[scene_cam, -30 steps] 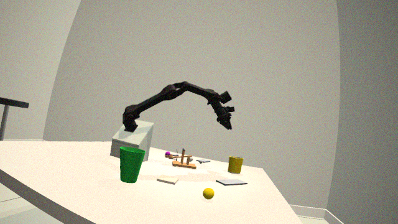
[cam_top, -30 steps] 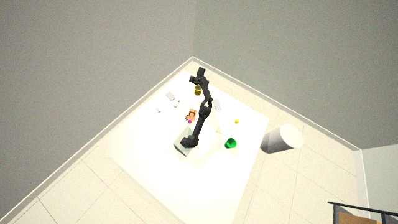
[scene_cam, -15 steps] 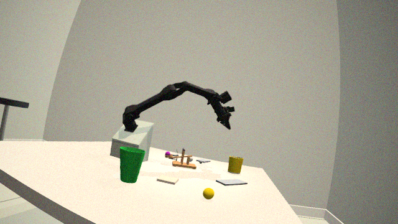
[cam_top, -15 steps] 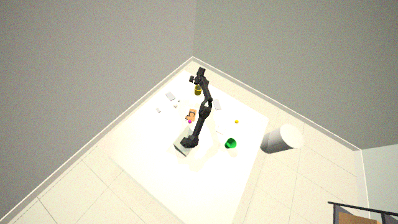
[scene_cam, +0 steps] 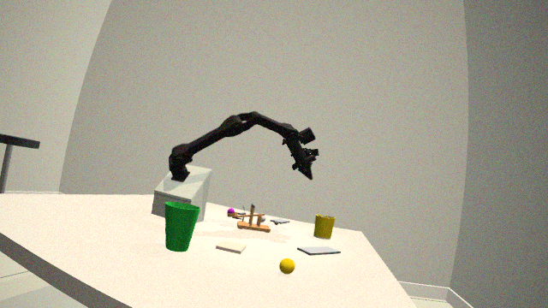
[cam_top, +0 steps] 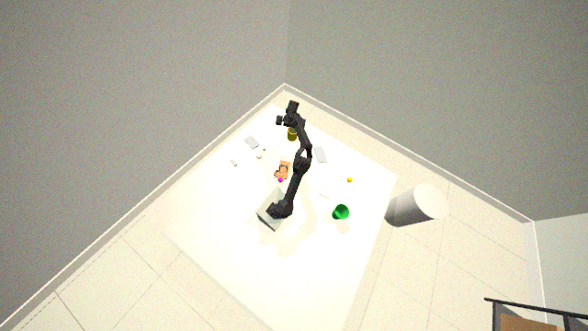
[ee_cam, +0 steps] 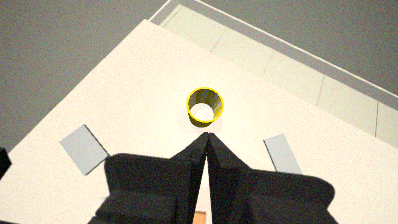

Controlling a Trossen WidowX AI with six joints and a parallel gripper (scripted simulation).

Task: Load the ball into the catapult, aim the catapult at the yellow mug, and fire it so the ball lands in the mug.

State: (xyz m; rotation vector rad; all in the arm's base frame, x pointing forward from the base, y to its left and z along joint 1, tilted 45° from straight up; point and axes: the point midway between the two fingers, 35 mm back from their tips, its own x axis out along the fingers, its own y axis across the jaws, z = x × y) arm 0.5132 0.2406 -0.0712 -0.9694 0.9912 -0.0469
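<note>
The yellow mug [cam_top: 291, 134] [scene_cam: 324, 226] [ee_cam: 205, 105] stands upright near the table's far edge. The wooden catapult [cam_top: 285, 169] [scene_cam: 253, 224] sits between the mug and the arm's base. A small purple ball [cam_top: 280, 179] [scene_cam: 231, 210] rests at the end of the catapult's arm on the base side. My gripper [scene_cam: 310, 176] [ee_cam: 208, 136] is shut with nothing between the fingers. It hangs high above the table, between the catapult and the mug, with its tips pointing down toward the mug.
A green cup [cam_top: 340, 211] [scene_cam: 181, 231] and a yellow ball [cam_top: 349, 179] [scene_cam: 287, 265] are on the table's near side in the exterior view. Flat grey plates [ee_cam: 83, 149] [ee_cam: 282, 153] [scene_cam: 318, 250] and a white block [scene_cam: 231, 246] lie around. A pale cylinder [cam_top: 415, 204] lies on the floor.
</note>
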